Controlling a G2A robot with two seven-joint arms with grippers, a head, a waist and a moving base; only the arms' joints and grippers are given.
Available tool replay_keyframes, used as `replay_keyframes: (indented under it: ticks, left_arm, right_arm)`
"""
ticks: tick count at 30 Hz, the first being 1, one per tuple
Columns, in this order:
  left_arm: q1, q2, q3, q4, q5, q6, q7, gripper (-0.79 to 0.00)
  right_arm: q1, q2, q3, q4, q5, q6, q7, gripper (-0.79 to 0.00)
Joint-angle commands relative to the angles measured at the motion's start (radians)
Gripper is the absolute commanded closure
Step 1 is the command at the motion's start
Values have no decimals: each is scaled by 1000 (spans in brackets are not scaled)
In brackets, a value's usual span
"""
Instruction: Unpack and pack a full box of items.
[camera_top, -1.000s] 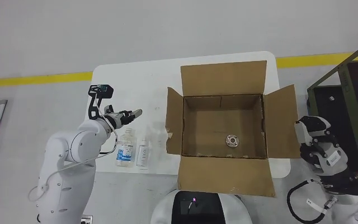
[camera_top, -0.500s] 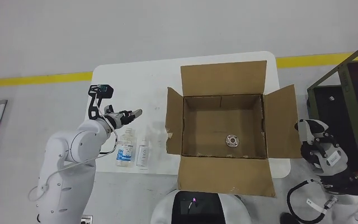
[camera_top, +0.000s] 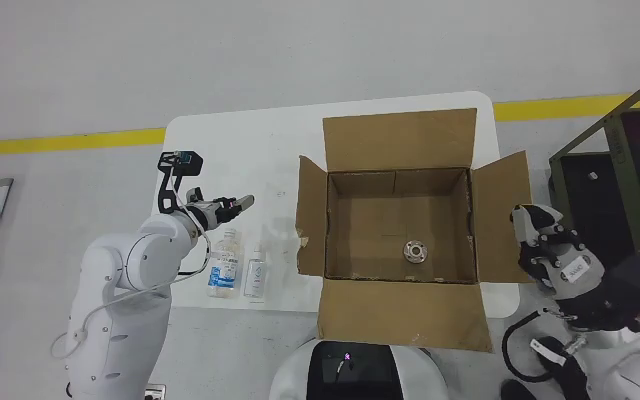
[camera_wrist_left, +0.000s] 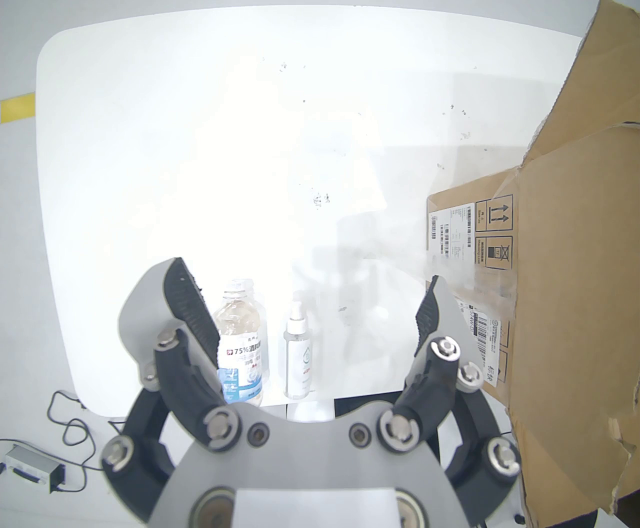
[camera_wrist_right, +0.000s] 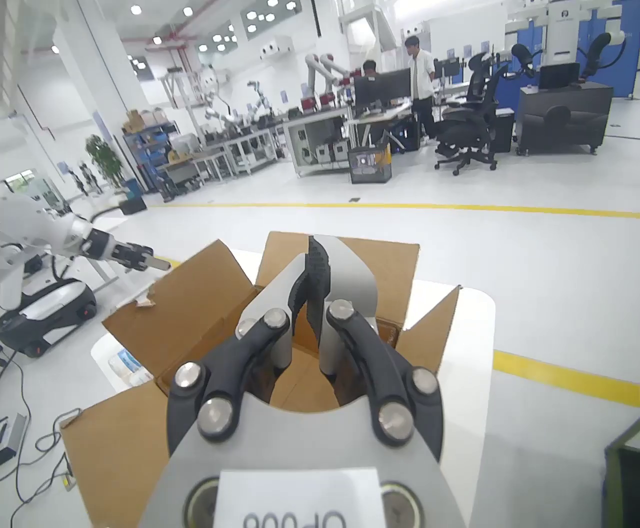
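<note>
Cardboard box (camera_top: 400, 140) sits open in the right half of the frame on the table (camera_top: 240, 150). Left gripper (camera_top: 232, 206) at centre left, jaws spread wide; right gripper (camera_top: 527, 220) at the right edge, jaws clenched shut. Clear bottle (camera_top: 224, 265) and spray bottle (camera_top: 256, 272) lower left, tiny round part (camera_top: 414, 249) inside the box

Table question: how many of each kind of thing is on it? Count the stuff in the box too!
Cardboard box: 1
Bottles: 2 (big bottle, spray bottle)
Small round thing inside the box: 1
Total: 4
</note>
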Motion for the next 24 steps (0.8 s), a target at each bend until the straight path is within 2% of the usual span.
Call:
replay_keyframes:
  ticks: [1,7,24]
  left_arm:
    - [0,0,0,0,0,0,0,-785]
    - [0,0,0,0,0,0,0,-785]
    - [0,0,0,0,0,0,0,-785]
  right_arm:
    - [48,5,-51,0,-47,15,84,0]
    - [156,7,-245,0,-137,104,223,0]
    - [156,7,-245,0,-137,104,223,0]
